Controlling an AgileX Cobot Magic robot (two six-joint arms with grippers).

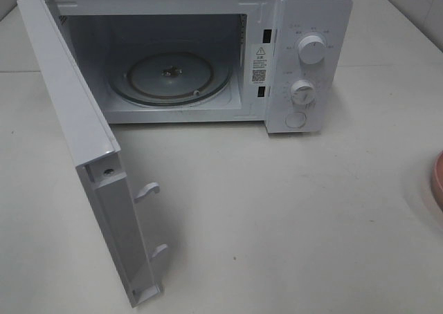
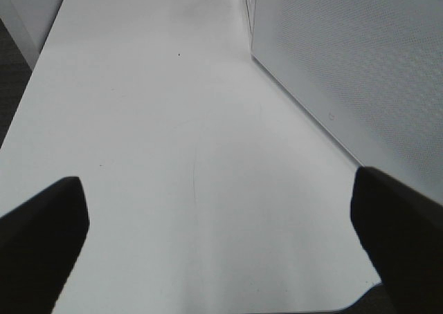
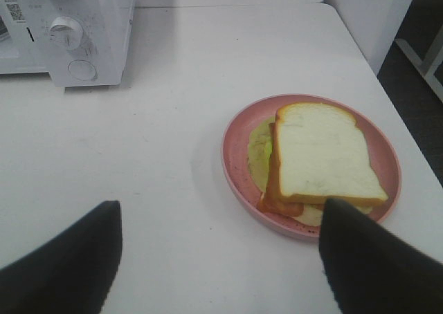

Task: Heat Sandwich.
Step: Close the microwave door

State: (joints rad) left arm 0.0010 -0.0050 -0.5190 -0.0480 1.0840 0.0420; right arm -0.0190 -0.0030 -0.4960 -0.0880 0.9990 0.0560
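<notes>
A: Since the sandwich (image 3: 322,158) sits on the plate (image 3: 239,169), centre-right of the right wrist view, both grippers wide and empty, what could be botched?

B: Slices could be slid apart if gripped unevenly.

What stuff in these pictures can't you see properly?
- Pink plate: exterior high view, cut off by the right edge; the sandwich is out of that view.
- Sandwich filling: right wrist view, covered by the top bread slice.
- Microwave dial labels: too small to read.
- Both pincers: absent from the exterior high view.
</notes>
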